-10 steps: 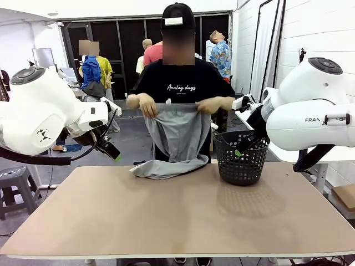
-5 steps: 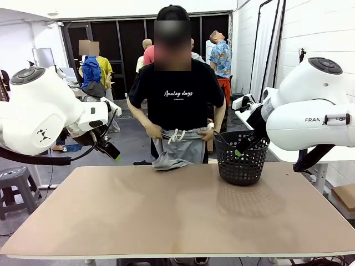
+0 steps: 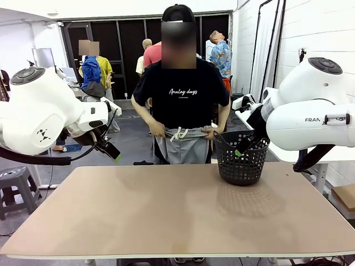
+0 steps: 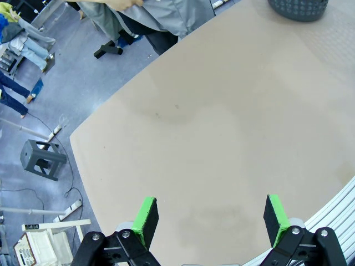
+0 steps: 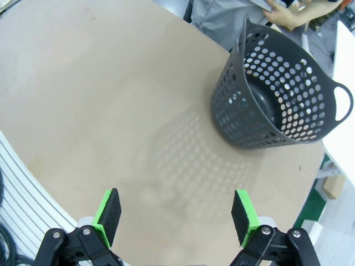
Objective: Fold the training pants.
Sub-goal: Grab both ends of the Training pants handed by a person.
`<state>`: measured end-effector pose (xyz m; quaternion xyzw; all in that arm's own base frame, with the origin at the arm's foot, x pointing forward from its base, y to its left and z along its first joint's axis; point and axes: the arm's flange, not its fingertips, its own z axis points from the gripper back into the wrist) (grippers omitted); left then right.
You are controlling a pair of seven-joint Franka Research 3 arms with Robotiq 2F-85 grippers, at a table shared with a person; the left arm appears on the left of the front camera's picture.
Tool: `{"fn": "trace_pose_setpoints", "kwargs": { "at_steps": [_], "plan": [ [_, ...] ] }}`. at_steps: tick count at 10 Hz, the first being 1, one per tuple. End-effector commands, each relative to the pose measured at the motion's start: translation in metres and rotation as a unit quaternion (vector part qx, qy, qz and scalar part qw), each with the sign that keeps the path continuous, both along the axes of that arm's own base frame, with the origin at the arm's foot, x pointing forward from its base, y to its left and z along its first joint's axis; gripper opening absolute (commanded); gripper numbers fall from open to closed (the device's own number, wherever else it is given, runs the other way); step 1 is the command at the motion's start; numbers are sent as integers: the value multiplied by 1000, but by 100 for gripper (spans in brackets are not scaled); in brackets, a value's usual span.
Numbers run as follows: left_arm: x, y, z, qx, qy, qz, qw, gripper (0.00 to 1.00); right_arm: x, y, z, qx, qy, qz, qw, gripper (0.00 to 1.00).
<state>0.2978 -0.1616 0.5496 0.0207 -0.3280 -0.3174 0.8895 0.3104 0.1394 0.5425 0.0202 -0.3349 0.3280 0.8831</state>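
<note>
One training pants (image 3: pixel 182 147), one basket (image 3: pixel 241 162).
A person's two hands (image 3: pixel 158 132) hold the pants by the counter (image 3: pixel 166 213); my left fingers (image 4: pixel 146 219) and right fingers (image 5: pixel 108 214) hover spread wide, empty.

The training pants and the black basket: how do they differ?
The training pants are soft grey cloth, hanging from a person's hands; the basket is stiff, holed black plastic. The training pants hang beyond the table; the basket stands on it. Both are at its far side.
</note>
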Motion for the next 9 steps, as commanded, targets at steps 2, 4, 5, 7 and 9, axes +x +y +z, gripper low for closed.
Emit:
{"fn": "trace_pose_setpoints", "kwargs": {
  "at_steps": [2, 4, 5, 7, 9],
  "plan": [
    [2, 1, 0, 0, -3, -7, 1000, 100, 1, 0, -1, 0, 0, 0, 1000, 100],
    [2, 1, 0, 0, -3, -7, 1000, 100, 1, 0, -1, 0, 0, 0, 1000, 100],
    [2, 1, 0, 0, -3, -7, 1000, 100, 1, 0, -1, 0, 0, 0, 1000, 100],
    [2, 1, 0, 0, -3, -7, 1000, 100, 1, 0, -1, 0, 0, 0, 1000, 100],
    [2, 1, 0, 0, -3, -7, 1000, 100, 1, 0, -1, 0, 0, 0, 1000, 100]
  ]
}}
